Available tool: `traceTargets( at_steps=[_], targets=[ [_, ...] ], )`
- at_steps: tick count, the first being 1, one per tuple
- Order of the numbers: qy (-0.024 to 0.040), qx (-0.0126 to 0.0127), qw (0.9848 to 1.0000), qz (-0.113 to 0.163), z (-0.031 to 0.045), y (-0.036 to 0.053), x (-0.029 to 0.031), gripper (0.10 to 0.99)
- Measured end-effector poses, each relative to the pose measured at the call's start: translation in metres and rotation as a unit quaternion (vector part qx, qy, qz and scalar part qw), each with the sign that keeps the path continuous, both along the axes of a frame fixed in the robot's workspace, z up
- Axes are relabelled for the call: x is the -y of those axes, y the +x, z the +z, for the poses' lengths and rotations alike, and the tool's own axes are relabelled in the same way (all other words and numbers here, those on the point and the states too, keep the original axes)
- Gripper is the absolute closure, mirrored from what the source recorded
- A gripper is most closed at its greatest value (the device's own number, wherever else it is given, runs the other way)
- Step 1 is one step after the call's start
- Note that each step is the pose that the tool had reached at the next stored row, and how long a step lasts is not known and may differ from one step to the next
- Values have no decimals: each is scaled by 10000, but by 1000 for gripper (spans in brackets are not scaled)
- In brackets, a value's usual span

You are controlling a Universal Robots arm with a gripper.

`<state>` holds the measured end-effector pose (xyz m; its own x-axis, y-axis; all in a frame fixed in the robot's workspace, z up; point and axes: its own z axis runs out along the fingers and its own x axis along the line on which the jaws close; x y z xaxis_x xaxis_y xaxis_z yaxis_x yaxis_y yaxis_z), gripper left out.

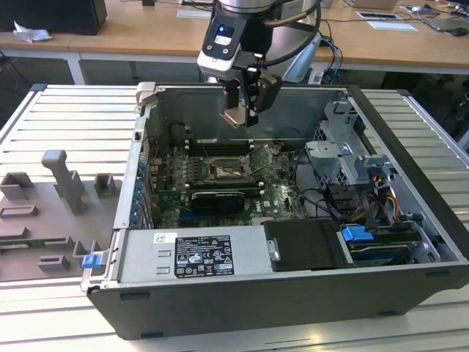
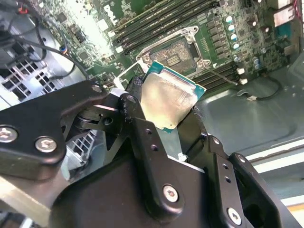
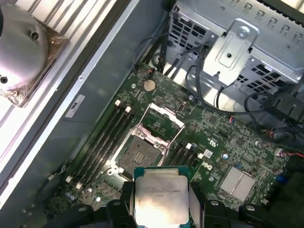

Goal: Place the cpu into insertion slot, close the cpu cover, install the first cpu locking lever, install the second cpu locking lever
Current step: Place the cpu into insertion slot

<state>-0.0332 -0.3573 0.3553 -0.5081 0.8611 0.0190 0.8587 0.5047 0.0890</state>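
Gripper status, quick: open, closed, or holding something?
Gripper: shut on the cpu, held above the insertion slot, not yet seated.

The pincer (image 1: 240, 116) grips the cpu (image 1: 238, 117) above the open case. Below it the air is clear down to the insertion slot (image 1: 223, 170), whose dark bed lies bare. The cpu cover (image 3: 164, 119) stands tipped up at the slot's edge, and long black memory slots (image 3: 107, 137) flank it. The case wall (image 1: 190, 110) rises just behind the pincer. To the exterior view's right of the pincer, a metal drive cage (image 1: 341, 147) and loose cables (image 1: 311, 194) crowd the space. The power supply box (image 1: 194, 253) blocks the near side.
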Motion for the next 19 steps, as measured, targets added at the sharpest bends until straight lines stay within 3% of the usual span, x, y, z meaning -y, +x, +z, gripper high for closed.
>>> traceTargets(
  at_steps=[2,6,15,19],
  targets=[
    [-1,0,9993,-367,-12,0,0,545],
    [-1,-1,9979,-644,-24,-3,0,545],
    [-13,0,9973,-734,-77,-3,1,545],
    [-13,-1,9941,-1088,-86,-1,0,545]
  ],
)
